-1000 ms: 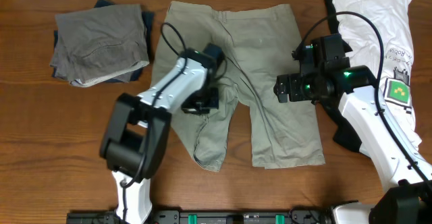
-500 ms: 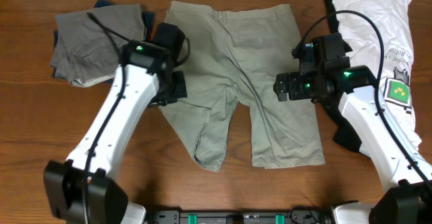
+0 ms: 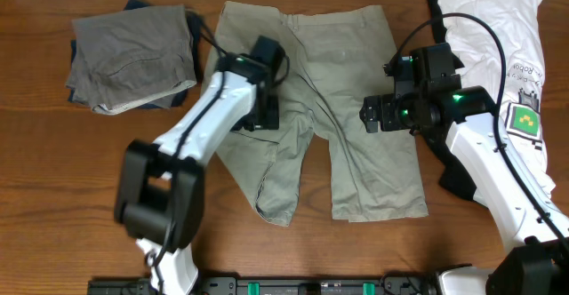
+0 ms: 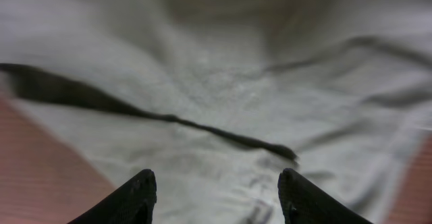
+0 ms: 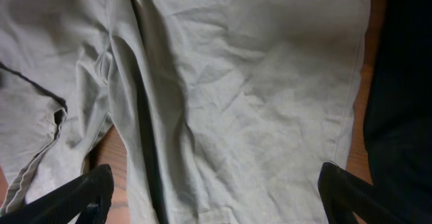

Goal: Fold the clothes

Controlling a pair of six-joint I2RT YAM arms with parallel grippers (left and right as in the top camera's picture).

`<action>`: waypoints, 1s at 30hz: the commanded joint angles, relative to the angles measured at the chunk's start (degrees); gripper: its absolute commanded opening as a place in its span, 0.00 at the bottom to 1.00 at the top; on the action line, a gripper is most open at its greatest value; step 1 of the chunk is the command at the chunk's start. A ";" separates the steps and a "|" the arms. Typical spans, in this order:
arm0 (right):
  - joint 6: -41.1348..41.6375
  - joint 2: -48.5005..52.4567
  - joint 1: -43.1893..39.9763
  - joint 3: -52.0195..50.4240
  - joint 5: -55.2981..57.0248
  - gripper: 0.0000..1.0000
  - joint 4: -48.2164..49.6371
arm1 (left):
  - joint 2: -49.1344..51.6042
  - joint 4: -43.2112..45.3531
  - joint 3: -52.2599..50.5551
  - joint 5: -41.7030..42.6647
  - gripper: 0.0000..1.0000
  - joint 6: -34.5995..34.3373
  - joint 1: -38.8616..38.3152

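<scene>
Khaki shorts [image 3: 356, 55] lie spread flat at the table's middle, waistband at the far side, the left leg creased and partly folded over near its hem. My left gripper [image 3: 260, 122] hovers low over the upper left leg. In the left wrist view its fingers [image 4: 140, 190] stand apart above the blurred shorts [image 4: 236, 82], my left gripper [image 4: 216, 180] open and holding nothing. My right gripper [image 3: 372, 117] hangs above the right leg. In its wrist view the shorts [image 5: 256, 82] fill the frame below my right gripper [image 5: 216, 183], which is wide open and empty.
A folded pile of grey and dark clothes [image 3: 133, 59] sits at the far left. A white printed T-shirt [image 3: 498, 28] lies crumpled at the far right, with a dark garment [image 3: 458, 175] under the right arm. Bare wood table [image 3: 53, 197] surrounds them.
My left gripper was shut and has opened. Its arm swung out to the shorts' left edge and came back over the left leg. The right arm has not moved.
</scene>
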 commanded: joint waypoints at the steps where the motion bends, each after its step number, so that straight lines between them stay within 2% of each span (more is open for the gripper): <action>1: -0.79 -0.76 -0.31 1.18 -0.48 0.95 -0.04 | 2.80 0.00 -0.26 -0.28 0.60 1.95 0.09; 7: -0.76 -0.76 -0.31 1.18 -0.48 0.95 0.13 | 4.90 0.74 -0.28 4.22 0.59 6.67 -0.87; 14: -0.76 -0.76 -0.31 1.18 -0.48 0.95 0.07 | 4.90 4.26 -0.26 4.26 0.60 6.78 -4.92; 21: -0.76 -0.76 -0.31 1.18 -0.48 0.95 -0.22 | 5.40 3.65 -0.28 4.00 0.60 -1.97 -5.42; 30: -0.79 -0.74 -0.31 1.18 -0.48 0.95 -0.52 | 6.38 1.18 -0.28 4.09 0.60 -3.72 -5.70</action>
